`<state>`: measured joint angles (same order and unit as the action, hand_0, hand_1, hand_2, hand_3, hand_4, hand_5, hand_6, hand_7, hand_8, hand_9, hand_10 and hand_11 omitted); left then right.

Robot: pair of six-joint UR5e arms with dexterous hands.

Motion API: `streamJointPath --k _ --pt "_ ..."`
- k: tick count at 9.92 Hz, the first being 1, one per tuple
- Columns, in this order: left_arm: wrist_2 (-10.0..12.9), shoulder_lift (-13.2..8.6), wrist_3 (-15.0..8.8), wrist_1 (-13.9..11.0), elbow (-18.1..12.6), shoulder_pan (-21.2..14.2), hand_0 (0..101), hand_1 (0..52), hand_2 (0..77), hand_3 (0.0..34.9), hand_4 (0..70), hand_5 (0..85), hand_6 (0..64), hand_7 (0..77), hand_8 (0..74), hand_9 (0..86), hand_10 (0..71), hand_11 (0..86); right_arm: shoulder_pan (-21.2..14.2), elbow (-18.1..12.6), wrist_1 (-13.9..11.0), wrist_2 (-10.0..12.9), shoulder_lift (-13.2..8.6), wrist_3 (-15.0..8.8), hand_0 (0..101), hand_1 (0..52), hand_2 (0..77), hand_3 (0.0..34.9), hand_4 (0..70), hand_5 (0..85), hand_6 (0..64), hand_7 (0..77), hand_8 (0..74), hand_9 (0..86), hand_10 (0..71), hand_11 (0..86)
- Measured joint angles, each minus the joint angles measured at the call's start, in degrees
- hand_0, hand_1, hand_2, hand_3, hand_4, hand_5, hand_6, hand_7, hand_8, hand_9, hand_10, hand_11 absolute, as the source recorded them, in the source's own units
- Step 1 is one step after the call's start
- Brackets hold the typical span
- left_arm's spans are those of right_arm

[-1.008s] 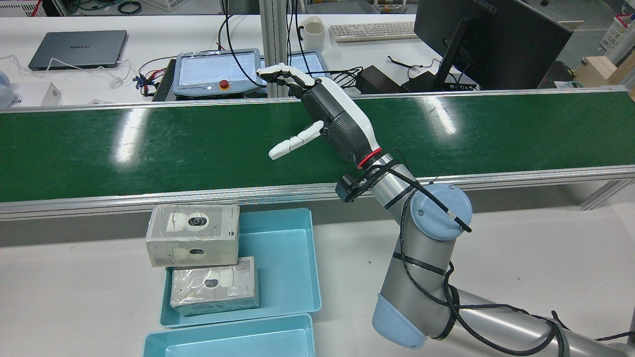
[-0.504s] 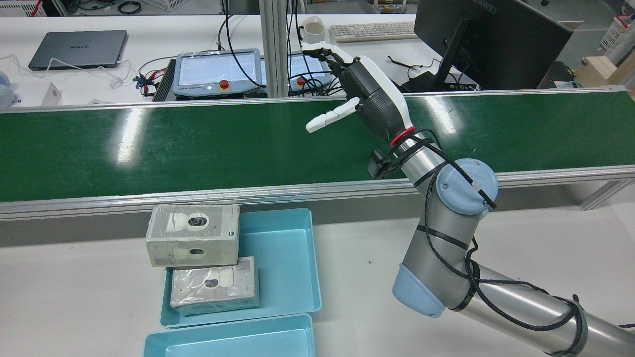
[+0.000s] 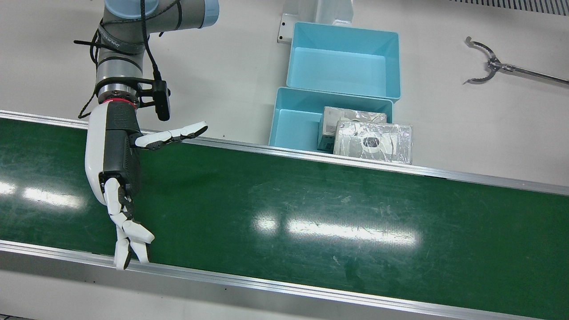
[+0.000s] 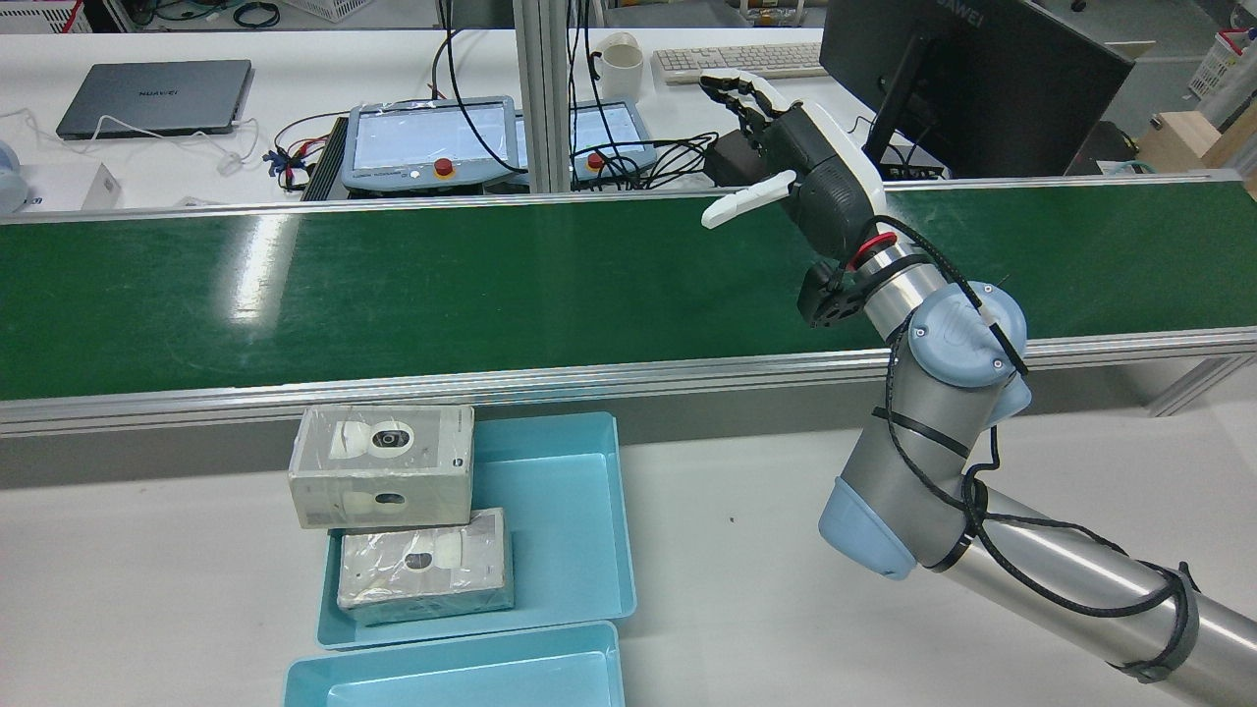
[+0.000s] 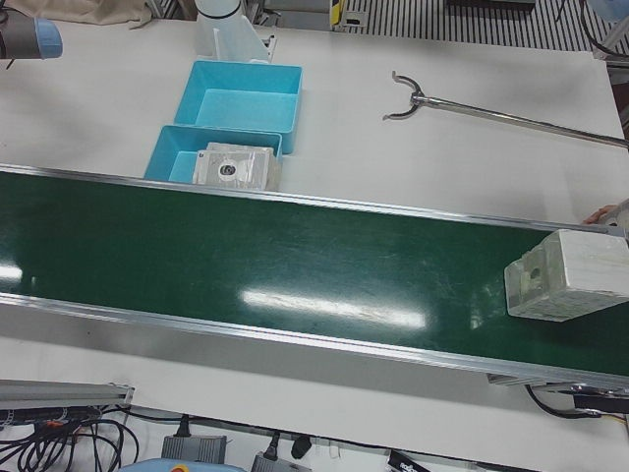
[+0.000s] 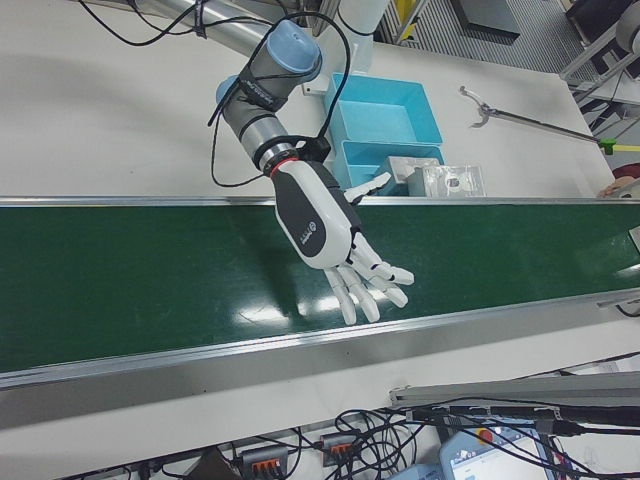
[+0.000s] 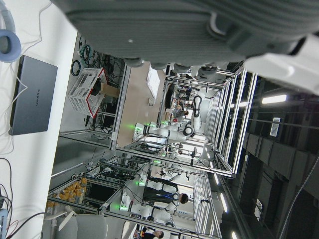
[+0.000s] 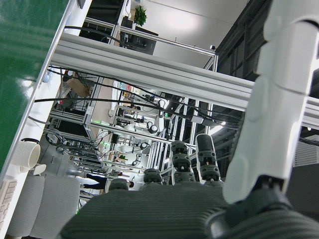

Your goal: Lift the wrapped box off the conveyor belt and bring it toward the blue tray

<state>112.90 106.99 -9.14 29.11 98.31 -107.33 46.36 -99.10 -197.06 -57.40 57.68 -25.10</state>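
**beltwatcher:** ok so where's the box you're actually after? I only see boxes already at the tray.

**me:** Yeah, those two wrapped boxes [image 4: 403, 520] are parked at the blue tray [image 4: 579, 511], one in it, one propped on its rim. The one I want is the wrapped box [image 5: 568, 275] sitting at the far end of the conveyor belt [image 3: 338, 209], well apart from me, and only the left-front camera catches it. My right hand [image 3: 116, 173] hovers over the other end of the belt, holding nothing, fingers [image 3: 129, 240] spread wide with the thumb out sideways. The left hand's own camera shows just a bit of its underside, so I can't tell what its fingers are doing.

**beltwatcher:** so what's the plan, lunge for it?

**me:** Nah. I'd guess the smart move is keeping the palm low and open over the belt, lined up with the box's long sides. That plastic wrap looks slippery, so I'd wrap around the flat faces, not pinch a corner, and lift straight up before swinging toward the tray.
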Motion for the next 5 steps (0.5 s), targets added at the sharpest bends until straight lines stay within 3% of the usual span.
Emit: streamJointPath --k 5 --pt "0.0 0.0 0.0 0.0 0.0 0.0 0 0.0 0.5 0.0 0.0 1.1 0.0 0.0 0.5 0.5 0.5 0.5 0.2 0.5 -0.1 0.0 0.3 1.3 46 10.9 4.9 8.0 3.8 26.2 6.0 2.7 2.2 1.1 0.0 1.6"
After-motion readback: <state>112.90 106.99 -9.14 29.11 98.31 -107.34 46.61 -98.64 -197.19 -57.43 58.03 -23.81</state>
